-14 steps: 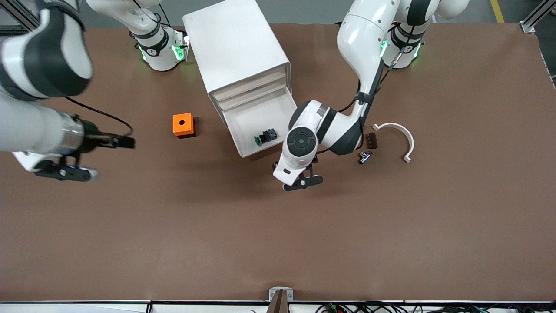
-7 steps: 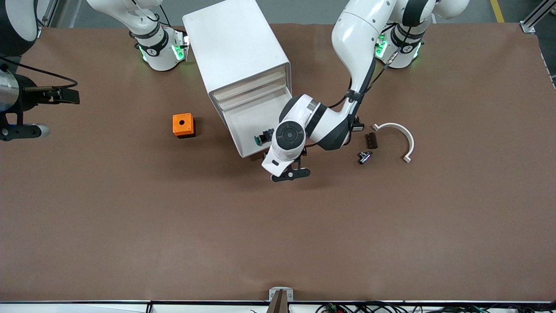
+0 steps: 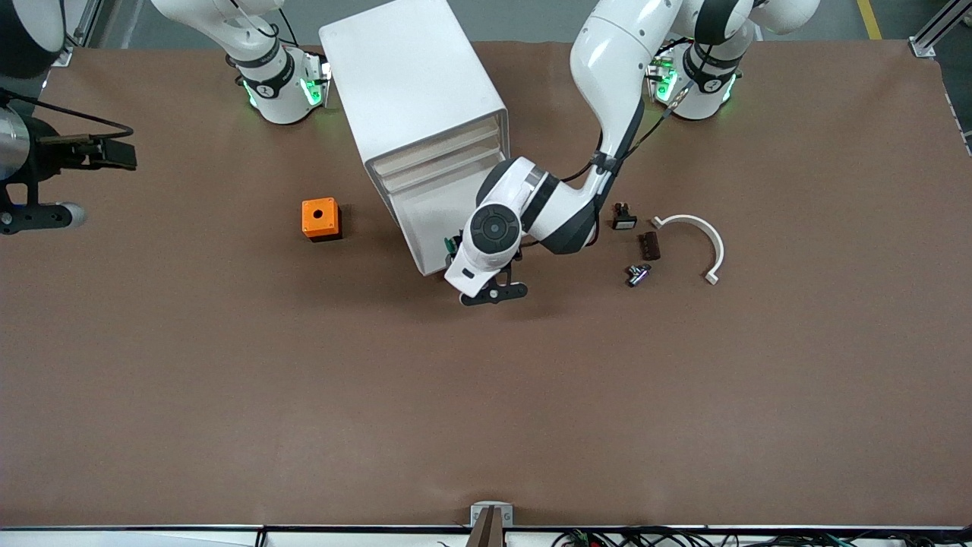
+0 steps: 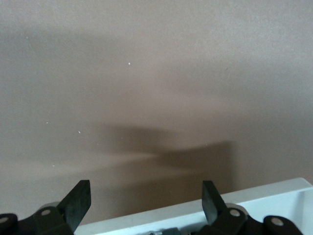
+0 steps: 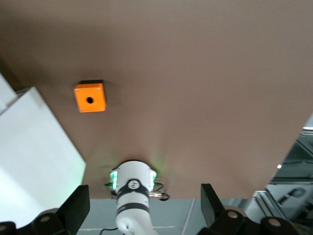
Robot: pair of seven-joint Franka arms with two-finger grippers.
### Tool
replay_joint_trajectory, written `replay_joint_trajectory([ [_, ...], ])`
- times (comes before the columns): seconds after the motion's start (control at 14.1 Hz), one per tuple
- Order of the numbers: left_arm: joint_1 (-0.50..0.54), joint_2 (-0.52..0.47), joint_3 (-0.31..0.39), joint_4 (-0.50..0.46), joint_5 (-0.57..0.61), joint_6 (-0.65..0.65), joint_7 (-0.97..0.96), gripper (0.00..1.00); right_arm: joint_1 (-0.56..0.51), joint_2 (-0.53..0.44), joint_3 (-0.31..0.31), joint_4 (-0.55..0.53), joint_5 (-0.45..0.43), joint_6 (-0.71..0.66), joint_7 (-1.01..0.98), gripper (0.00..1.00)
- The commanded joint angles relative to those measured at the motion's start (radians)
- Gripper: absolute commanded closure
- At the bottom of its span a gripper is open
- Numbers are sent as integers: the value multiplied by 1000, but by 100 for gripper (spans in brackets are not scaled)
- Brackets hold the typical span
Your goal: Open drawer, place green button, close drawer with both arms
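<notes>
Surface: brown table, robot bases along its edge farthest from the front camera.
Cabinet: white, near that same edge, between the two bases.
Drawer: third from the top, pulled out toward the front camera, its front rim showing in the left wrist view.
Button: green cap just visible inside the drawer near its front corner, mostly hidden by the left arm.
Left gripper: over the table just in front of the drawer's front edge, fingers spread wide, nothing between them.
Right gripper: raised at the right arm's end of the table, fingers wide apart, empty, arm waiting.
Orange cube: on the table beside the cabinet, toward the right arm's end.
White curved piece: toward the left arm's end, with three small dark parts beside it.
</notes>
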Motion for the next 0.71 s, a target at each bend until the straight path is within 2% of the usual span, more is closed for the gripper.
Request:
replay_joint_trajectory([
  [0.0, -20, 2, 7, -1, -20, -5, 11, 0, -50, -19, -8, 17, 88, -14, -2, 0],
  [0.21, -37, 3, 7, -3, -74, -4, 11, 0, -59, -28, -13, 19, 74, -11, 5, 0],
  [0.36, -52, 5, 7, -3, -98, -4, 10, 0, -65, -50, -30, -10, 87, 64, 7, 0],
  [0.64, -81, 8, 7, -3, -146, -4, 10, 0, -85, -267, -34, -320, 87, 291, 5, 0],
])
